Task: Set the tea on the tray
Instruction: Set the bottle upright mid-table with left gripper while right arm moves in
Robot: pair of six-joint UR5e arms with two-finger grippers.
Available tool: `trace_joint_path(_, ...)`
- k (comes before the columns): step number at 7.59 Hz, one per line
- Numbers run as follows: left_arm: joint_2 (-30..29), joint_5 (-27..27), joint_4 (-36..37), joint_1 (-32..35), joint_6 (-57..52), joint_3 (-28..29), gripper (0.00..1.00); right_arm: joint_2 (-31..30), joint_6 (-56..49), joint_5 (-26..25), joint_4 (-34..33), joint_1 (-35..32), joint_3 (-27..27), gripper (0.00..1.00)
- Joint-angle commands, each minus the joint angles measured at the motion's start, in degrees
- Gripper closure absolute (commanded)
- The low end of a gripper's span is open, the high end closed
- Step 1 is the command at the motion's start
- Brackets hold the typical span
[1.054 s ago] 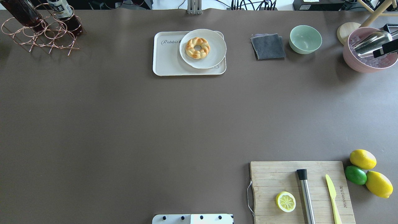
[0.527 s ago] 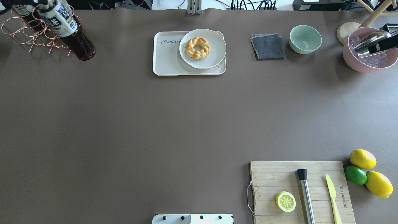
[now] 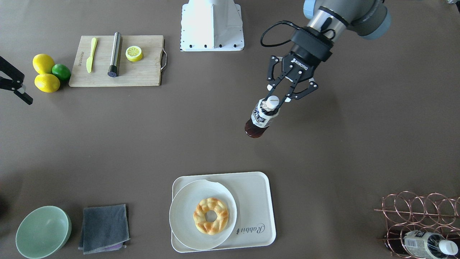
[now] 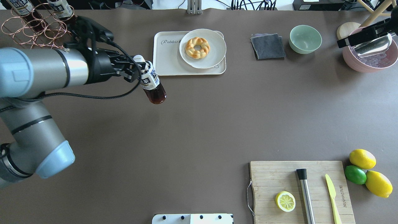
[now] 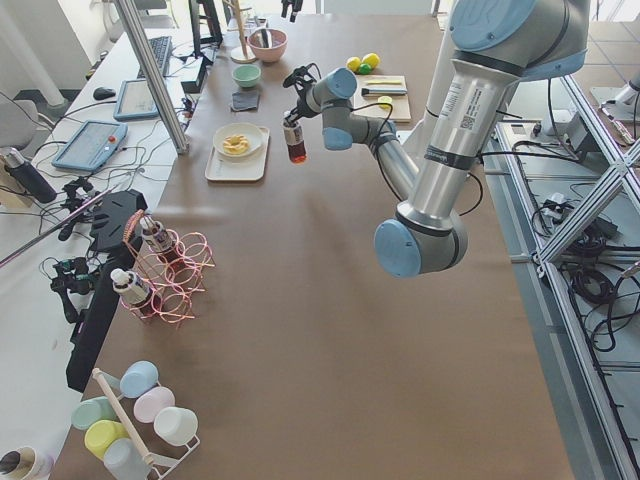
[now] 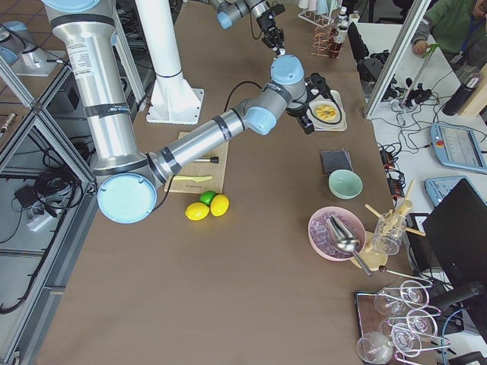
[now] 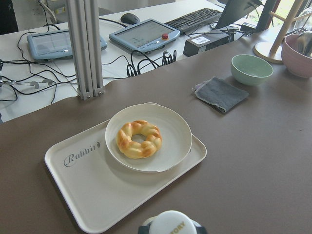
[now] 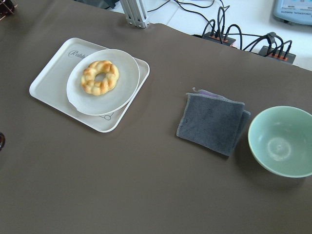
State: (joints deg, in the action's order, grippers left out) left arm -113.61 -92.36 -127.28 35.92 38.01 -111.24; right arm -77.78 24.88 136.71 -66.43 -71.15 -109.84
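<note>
Brown tabletop (image 4: 199,124) seen from above. Left claw (image 4: 138,70) is clamped on the neck of a small clear plastic bottle of dark reddish-brown tea (image 4: 153,85), white-capped. The bottle is held tilted in the air over bare tabletop, near but not on a cream-white rectangular tray (image 4: 168,62). A round white plate (image 4: 214,53) with a braided ring pastry (image 4: 197,47) sits on the tray. Right claw (image 4: 348,39) hangs by a pink bowl (image 4: 351,60); whether its fingers are apart or together cannot be told.
</note>
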Motion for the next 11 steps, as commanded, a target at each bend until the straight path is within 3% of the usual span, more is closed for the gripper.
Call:
trace_joint_path(1, -7.41, 12.44, 8.18, -12.17, 0.48, 0.75, 1.0, 5.61, 0.52, -0.57, -0.19, 3.81, 0.59, 0.2)
trace_joint_path(2, -8.03, 12.47, 8.19, -12.19, 0.57, 1.8, 1.0, 5.71, 0.44, -4.4, -0.11, 5.39, 0.15, 0.02)
trace_joint_path(4, -9.52, 12.47, 8.19, -13.06, 0.66, 3.56, 1.0, 5.8, 0.44, -9.26, -0.11, 9.35, -0.03, 0.0)
trace_joint_path(10, -9.53, 12.47, 8.1, -13.24, -0.22, 4.89, 1.0, 5.8, 0.09, -10.68, -0.11, 10.15, 0.06, 0.0)
trace_joint_path(11, -9.62, 12.38, 8.1, -13.24, -0.13, 4.63, 0.77, 5.8, 0.43, -10.68, -0.11, 10.15, -0.03, 0.0)
